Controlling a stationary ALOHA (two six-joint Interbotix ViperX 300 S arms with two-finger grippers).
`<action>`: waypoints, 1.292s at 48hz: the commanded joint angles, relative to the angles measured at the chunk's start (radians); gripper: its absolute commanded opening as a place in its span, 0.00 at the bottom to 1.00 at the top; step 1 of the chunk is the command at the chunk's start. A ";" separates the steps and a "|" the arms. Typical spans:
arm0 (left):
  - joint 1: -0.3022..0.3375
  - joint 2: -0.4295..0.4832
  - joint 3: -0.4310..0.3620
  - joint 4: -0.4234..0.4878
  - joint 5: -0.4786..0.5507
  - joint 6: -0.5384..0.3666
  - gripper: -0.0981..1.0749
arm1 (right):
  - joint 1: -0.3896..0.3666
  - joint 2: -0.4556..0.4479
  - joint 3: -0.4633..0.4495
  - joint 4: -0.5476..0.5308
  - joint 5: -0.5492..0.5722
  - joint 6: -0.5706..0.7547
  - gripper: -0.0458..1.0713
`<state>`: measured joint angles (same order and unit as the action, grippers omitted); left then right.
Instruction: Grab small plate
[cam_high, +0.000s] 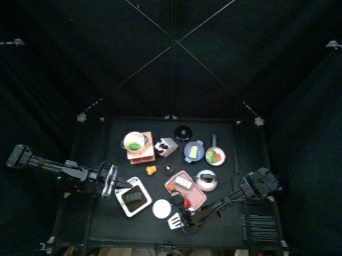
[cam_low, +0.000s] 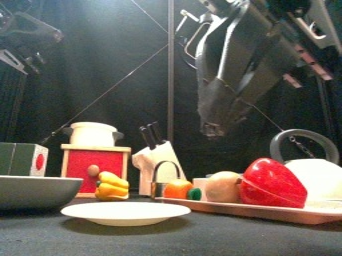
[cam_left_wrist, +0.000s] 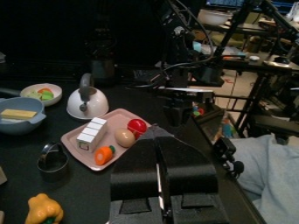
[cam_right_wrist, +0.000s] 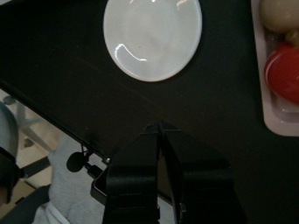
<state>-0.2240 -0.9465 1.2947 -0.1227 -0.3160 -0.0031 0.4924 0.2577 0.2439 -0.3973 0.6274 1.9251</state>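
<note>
Looking straight down, I count one small plate (cam_high: 162, 209), lying flat near the front edge of the black surface (cam_high: 107, 140). Just beside it on one side sits a single square tray (cam_high: 134, 198); on the other, one pink tray of food (cam_high: 191, 194). Further back from the plate is one cream frying pan. The right gripper (cam_high: 178, 221) hangs close to the small plate's front side, while the left arm (cam_high: 60, 170) rests well apart from it.

From the front, the small plate (cam_low: 126, 212) shows as a thin, shallow white disc with a slightly lifted rim. I judge it light, stiff and glossy, so likely slippery and prone to chipping. The rim is the only place to grip, one jaw under the lip and one on top.

In the left wrist view, the left gripper (cam_left_wrist: 162, 171) has its jaws pressed together, holding nothing; the pink tray (cam_left_wrist: 107, 138) lies ahead, and the small plate is hidden.

In the right wrist view, the right gripper (cam_right_wrist: 162, 157) also has its jaws closed tight, empty, with the small plate (cam_right_wrist: 152, 37) just beyond them, not touching.
</note>
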 joint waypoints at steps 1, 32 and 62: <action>-0.003 0.002 -0.014 0.002 -0.009 0.002 0.06 | 0.018 -0.040 0.012 -0.080 -0.035 0.104 0.11; -0.003 0.002 -0.014 0.002 -0.009 0.002 0.06 | 0.072 0.015 0.115 -0.652 -0.017 0.854 0.58; -0.002 0.002 -0.011 0.000 -0.009 0.002 0.06 | 0.072 0.095 0.097 -0.649 0.025 0.908 0.79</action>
<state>-0.2240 -0.9465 1.2962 -0.1227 -0.3160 -0.0031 0.5676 0.3636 0.3666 -1.0446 0.6565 2.8302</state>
